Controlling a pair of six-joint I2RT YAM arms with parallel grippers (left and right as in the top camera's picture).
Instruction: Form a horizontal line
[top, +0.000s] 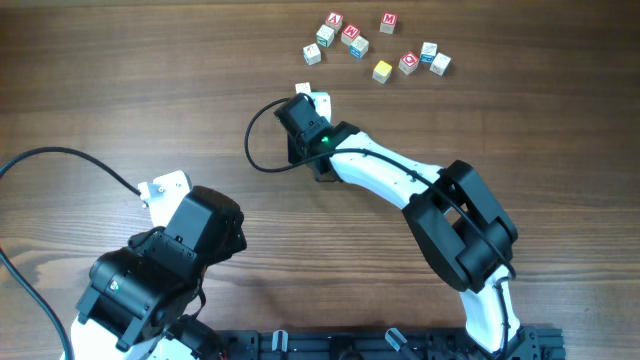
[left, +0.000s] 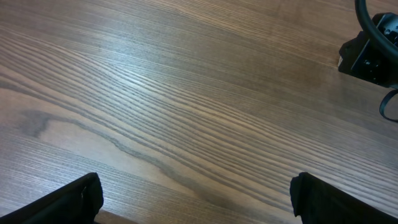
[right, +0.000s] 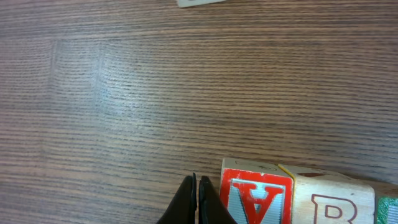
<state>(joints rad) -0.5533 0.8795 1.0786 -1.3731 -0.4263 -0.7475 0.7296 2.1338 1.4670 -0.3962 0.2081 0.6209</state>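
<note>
Several small letter blocks lie scattered at the far side of the table in the overhead view, among them a red one (top: 388, 20), a yellow one (top: 382, 71) and a white one (top: 312, 52). My right gripper (top: 312, 98) (right: 198, 199) is shut and empty, low over the table just below that group. In the right wrist view a red "A" block (right: 256, 194) sits right beside the shut fingers, touching a pale block (right: 333, 199) on its right. My left gripper (left: 198, 196) (top: 160, 188) is open and empty over bare wood at the near left.
A pale block edge (right: 199, 2) shows at the top of the right wrist view. The right arm's black wrist and cable (left: 373, 50) show at the top right of the left wrist view. A black cable (top: 70, 158) runs across the left of the table.
</note>
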